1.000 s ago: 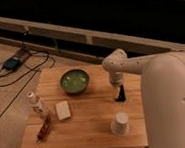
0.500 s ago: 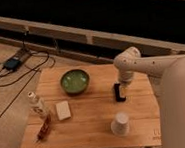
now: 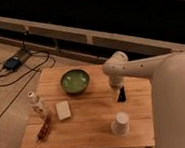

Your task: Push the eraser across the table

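The eraser (image 3: 122, 94), a small flat black block, lies on the right half of the wooden table (image 3: 91, 124), between the green bowl and the paper cup. My gripper (image 3: 115, 93) hangs down from the pale arm, which comes in from the right. Its tip is still above the eraser, not touching it. The arm's wrist (image 3: 116, 68) hides the table just behind the eraser.
A green bowl (image 3: 75, 81) stands at the back middle. An upturned paper cup (image 3: 121, 123) stands near the front right edge. A whitish square block (image 3: 64, 110), a small bottle (image 3: 37, 102) and a reddish-brown packet (image 3: 45, 126) lie at the left. Cables lie on the floor at the left.
The arm's wrist swung right half a second ago, uncovering the eraser, and has now come back left above it. The eraser has hardly shifted. The other things have not moved.
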